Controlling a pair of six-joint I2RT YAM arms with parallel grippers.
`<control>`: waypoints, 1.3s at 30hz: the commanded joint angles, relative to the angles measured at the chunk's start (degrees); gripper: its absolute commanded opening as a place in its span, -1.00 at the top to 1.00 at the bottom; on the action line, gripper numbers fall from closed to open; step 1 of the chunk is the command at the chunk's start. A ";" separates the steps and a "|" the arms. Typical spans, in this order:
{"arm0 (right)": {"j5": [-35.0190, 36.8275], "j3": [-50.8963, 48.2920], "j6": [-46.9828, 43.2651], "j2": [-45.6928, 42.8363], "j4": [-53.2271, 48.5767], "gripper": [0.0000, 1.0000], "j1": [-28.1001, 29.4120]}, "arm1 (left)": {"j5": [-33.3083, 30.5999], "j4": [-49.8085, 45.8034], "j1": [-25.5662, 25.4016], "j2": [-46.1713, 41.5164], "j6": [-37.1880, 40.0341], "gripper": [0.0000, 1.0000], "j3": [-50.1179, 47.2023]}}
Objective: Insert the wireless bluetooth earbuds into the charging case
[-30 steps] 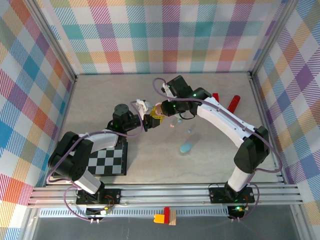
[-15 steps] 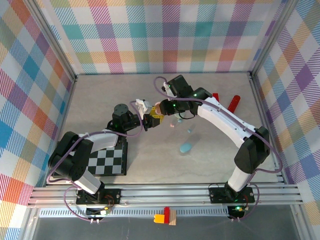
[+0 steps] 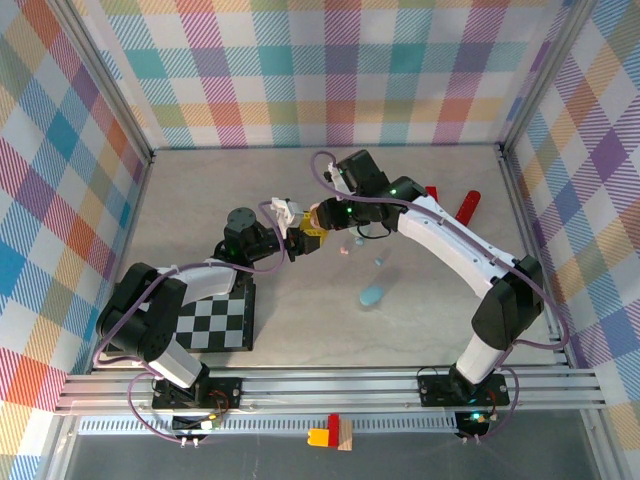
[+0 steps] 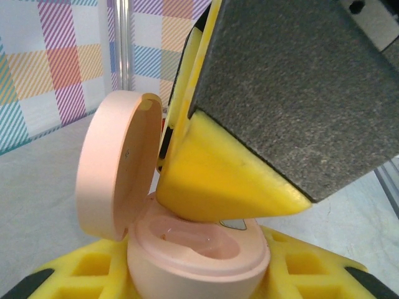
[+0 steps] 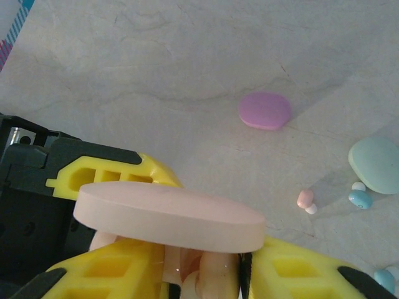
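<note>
A pink charging case (image 4: 199,255) stands open, its lid (image 4: 115,165) tipped up to the left. My left gripper (image 4: 199,277) is shut on its base, with yellow fingers (image 4: 312,274) on both sides. A finger (image 4: 224,187) of my right gripper reaches down into the case's well. In the right wrist view the lid (image 5: 168,215) lies edge-on above my right gripper (image 5: 202,274), whose jaws stand slightly apart with a pink earbud (image 5: 215,277) between them, against one pad. From above, both grippers meet at the case (image 3: 314,215) in mid-table.
On the table lie a purple case (image 5: 265,110), a mint case (image 5: 377,164), a loose pink earbud (image 5: 305,199) and a blue earbud (image 5: 360,199). A blue case (image 3: 372,295), two red blocks (image 3: 468,205) and a checkered board (image 3: 212,322) also lie there.
My right gripper's jaws have eased apart a little over the case. Both arms have barely shifted.
</note>
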 commanded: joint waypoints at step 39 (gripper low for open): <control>5.53 -3.17 -9.79 -2.34 1.89 0.66 1.51 | 3.58 6.79 0.18 0.25 -5.25 0.27 2.03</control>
